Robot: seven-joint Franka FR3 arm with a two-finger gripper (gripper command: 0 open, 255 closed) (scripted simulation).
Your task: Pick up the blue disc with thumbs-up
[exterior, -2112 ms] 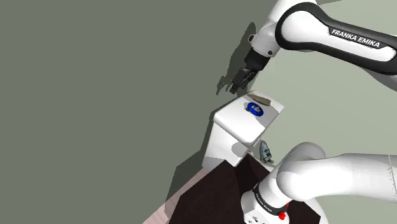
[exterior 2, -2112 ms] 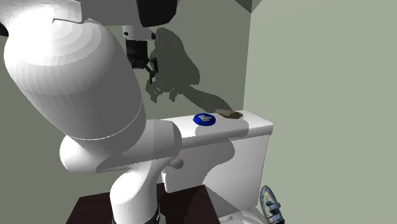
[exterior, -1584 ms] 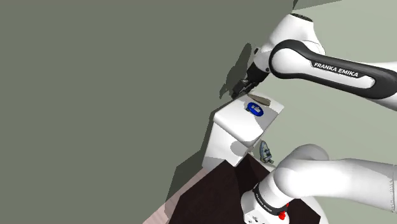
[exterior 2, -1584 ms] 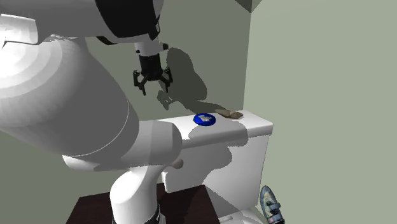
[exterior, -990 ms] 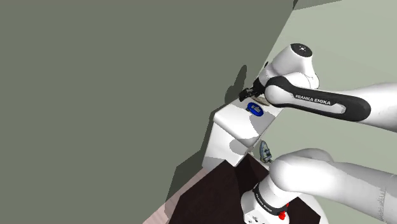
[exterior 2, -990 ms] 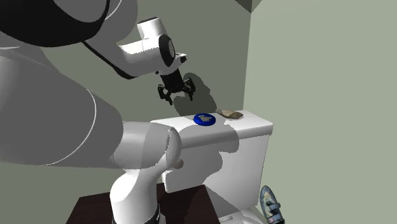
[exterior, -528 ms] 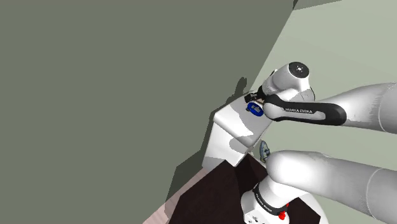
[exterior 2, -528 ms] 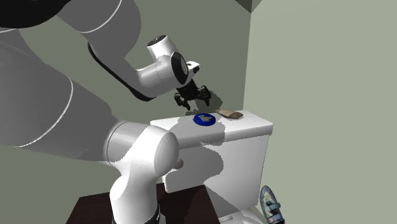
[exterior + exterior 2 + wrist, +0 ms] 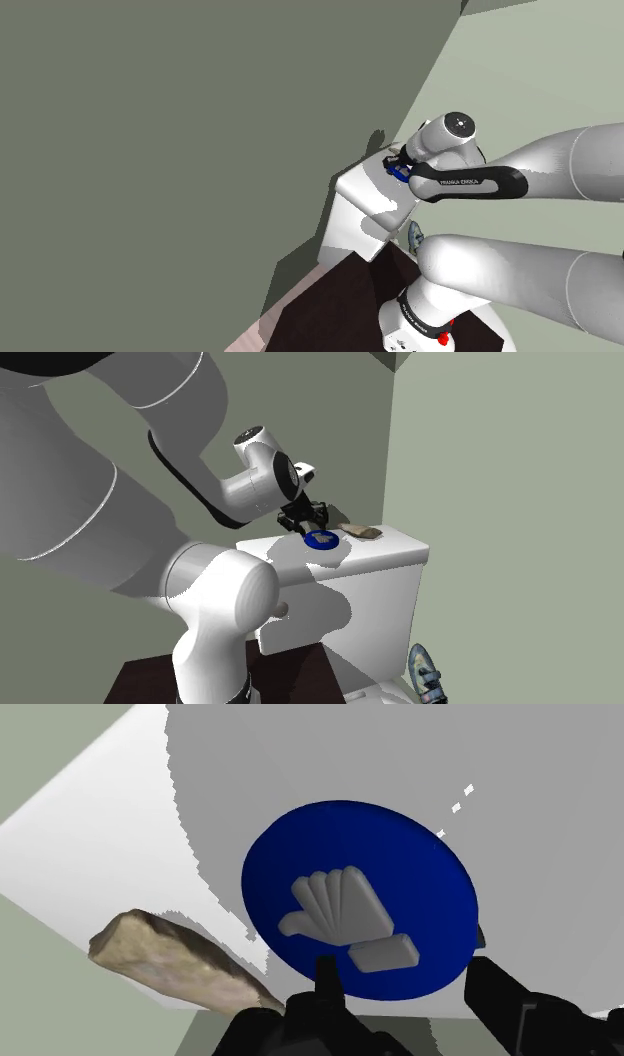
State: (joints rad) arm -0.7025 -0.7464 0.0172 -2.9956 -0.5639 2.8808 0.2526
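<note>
Gripper (image 9: 410,992) spread, just above blue disc (image 9: 360,894) | disc lies on white toilet tank (image 9: 392,554) | grey-green walls (image 9: 480,452) meet behind

The disc (image 9: 320,538) lies flat on the cistern's lid (image 9: 395,549), close to the wall behind. A lump (image 9: 361,532) lies just beside it, toward the second exterior view's right. The end effector (image 9: 305,515) hangs right above the disc. Lower down, an iron (image 9: 425,674) sits at the cistern's foot, near the stand (image 9: 330,310).
</note>
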